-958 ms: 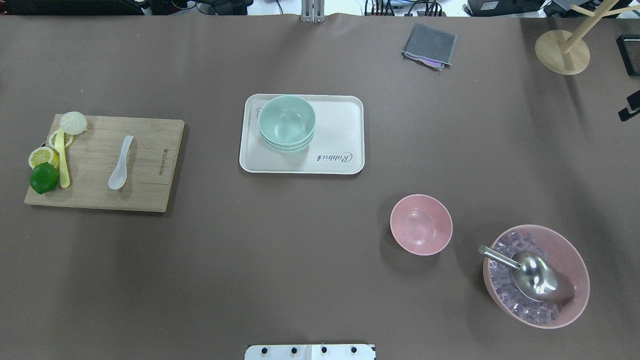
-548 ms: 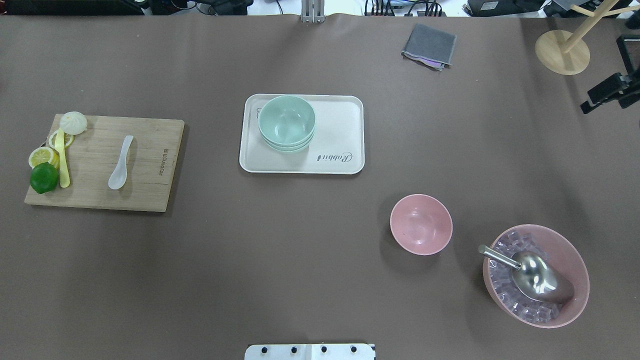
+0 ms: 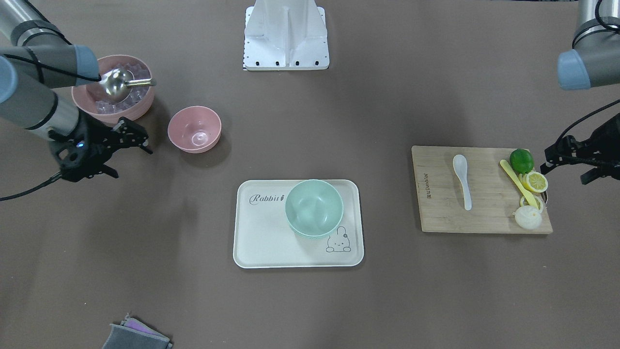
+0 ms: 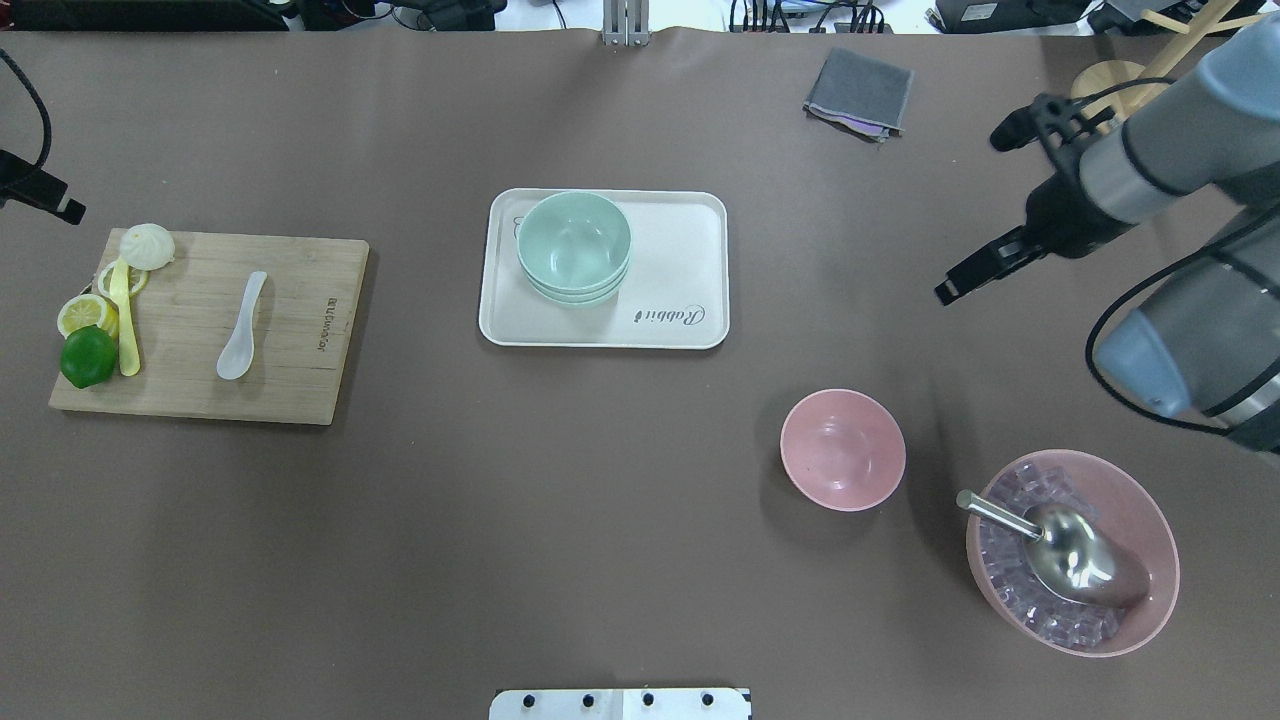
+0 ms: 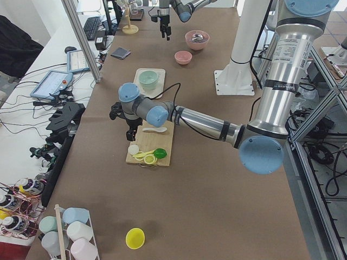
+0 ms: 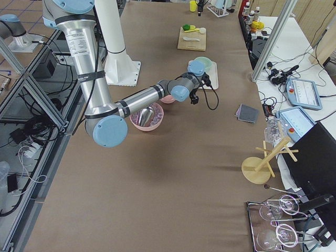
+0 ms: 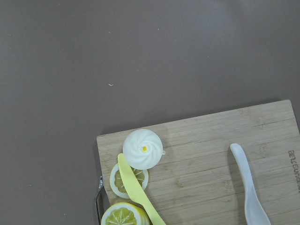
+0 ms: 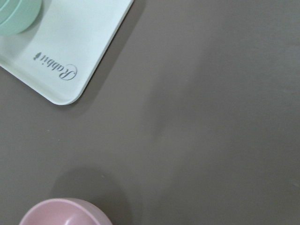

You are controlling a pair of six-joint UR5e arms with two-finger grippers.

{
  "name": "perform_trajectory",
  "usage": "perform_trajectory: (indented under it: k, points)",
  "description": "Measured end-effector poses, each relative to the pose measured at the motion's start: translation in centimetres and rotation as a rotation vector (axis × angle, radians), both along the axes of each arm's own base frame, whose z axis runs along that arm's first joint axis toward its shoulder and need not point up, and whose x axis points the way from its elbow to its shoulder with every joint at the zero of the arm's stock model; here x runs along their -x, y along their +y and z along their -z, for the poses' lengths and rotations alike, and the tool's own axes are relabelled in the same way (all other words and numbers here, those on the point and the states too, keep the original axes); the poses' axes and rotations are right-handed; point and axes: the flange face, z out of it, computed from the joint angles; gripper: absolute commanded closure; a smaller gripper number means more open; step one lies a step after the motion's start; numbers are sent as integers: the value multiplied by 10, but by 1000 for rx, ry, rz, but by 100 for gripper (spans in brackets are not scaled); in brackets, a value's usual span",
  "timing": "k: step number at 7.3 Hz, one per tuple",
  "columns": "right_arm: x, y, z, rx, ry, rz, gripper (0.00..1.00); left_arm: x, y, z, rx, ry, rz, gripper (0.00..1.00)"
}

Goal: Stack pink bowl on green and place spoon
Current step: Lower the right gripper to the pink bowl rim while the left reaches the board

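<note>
A small pink bowl (image 4: pixel 842 450) stands empty on the brown table, right of centre; its rim shows at the bottom of the right wrist view (image 8: pixel 65 213). Stacked green bowls (image 4: pixel 573 243) sit on a cream tray (image 4: pixel 680 260). A white spoon (image 4: pixel 241 327) lies on a wooden cutting board (image 4: pixel 300 340) at the left, also in the left wrist view (image 7: pixel 248 192). My right gripper (image 4: pixel 978 208) hangs open and empty above the table, beyond and to the right of the pink bowl. My left gripper (image 3: pixel 567 169) is open and empty at the board's outer end.
A large pink bowl (image 4: pixel 1155 505) of ice cubes with a metal scoop (image 4: pixel 1075 555) stands near the pink bowl. A lime (image 4: pixel 87 355), lemon slices, a yellow knife and a bun (image 4: pixel 147 245) lie on the board. A grey cloth (image 4: pixel 860 90) and wooden stand (image 4: pixel 1125 100) are at the far right.
My right arm has swung in from the right edge toward the table's middle. My left gripper has appeared at the left edge. Bowls and spoon have not moved.
</note>
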Motion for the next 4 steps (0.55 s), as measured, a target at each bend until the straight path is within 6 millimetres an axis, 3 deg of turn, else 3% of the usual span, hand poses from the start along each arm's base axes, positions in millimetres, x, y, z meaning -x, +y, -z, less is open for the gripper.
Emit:
perform_trajectory:
  k: [2, 3, 4]
  points:
    - [47, 34, -3, 17, -10, 27, 7, -11, -11, 3, 43, 8, 27, 2]
    - [57, 43, -9, 27, -1, 40, 15, -13, -13, 6, 52, 12, 33, 2]
    - [64, 49, -17, 37, 11, 49, 38, -15, -14, 8, 56, 15, 38, 2]
